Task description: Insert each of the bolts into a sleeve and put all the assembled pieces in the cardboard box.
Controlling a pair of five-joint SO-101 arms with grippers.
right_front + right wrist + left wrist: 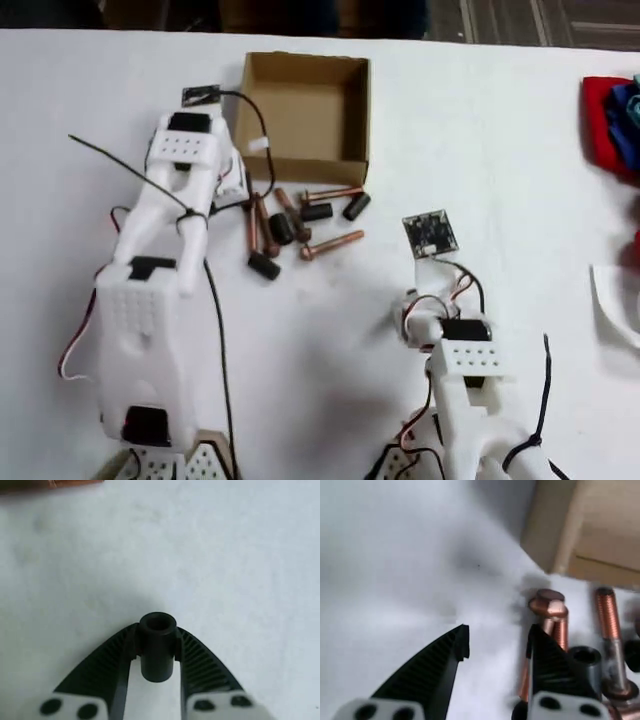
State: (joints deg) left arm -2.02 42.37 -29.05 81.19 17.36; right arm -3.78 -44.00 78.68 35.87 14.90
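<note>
white table (pixel 240 555), black sleeve (pixel 157 652) between right end effector (pixel 156 632) jaws

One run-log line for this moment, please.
left end effector: open, beside bolts | right end effector: shut on sleeve | loose sleeves: by cardboard box

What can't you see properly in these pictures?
Left wrist view: the hex-head bolt's shaft runs behind the left gripper, hiding its end.
Left wrist view: the cardboard box is cut off by the edge.
Right wrist view: the copper bolt is cut off by the edge.
High view: the red cloth is cut off by the edge.
</note>
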